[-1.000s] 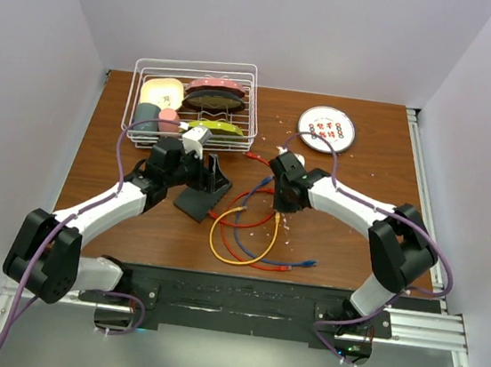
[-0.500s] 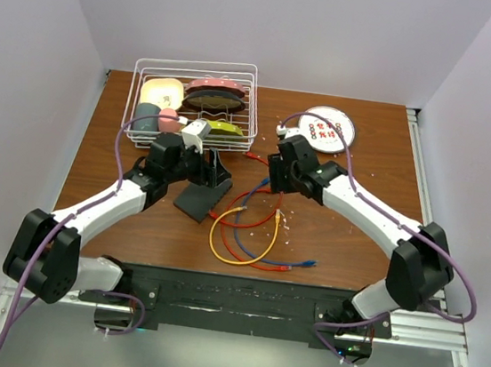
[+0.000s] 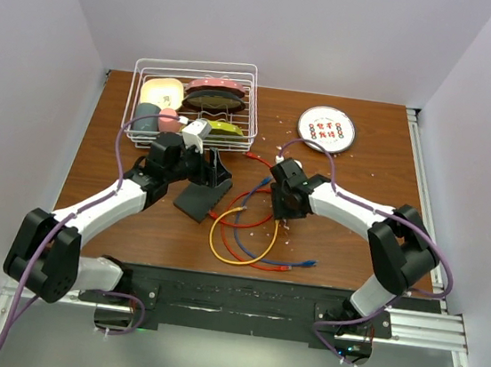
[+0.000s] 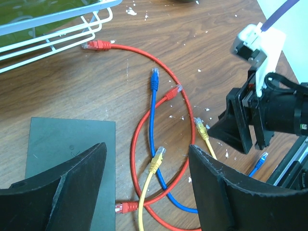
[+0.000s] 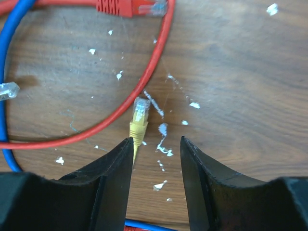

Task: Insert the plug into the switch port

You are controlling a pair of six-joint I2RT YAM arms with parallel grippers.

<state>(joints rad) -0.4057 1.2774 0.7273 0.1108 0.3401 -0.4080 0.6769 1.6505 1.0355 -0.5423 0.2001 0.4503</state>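
Note:
The switch is a flat matte-black box lying on the wooden table, just near-left of my left gripper. In the left wrist view the switch lies under the left finger, and my left gripper is open and empty above a yellow plug. My right gripper is open and hovers low over the other yellow plug. In the right wrist view that plug lies just ahead of the left fingertip, with my right gripper holding nothing.
Red, blue and yellow cables lie coiled between the arms. A white wire basket with dishes stands at the back left. A round white disc with red marks lies at the back right. White crumbs dot the wood.
My right gripper swung toward the back, then came back nearer and lower over the yellow plug. The left arm has hardly moved.

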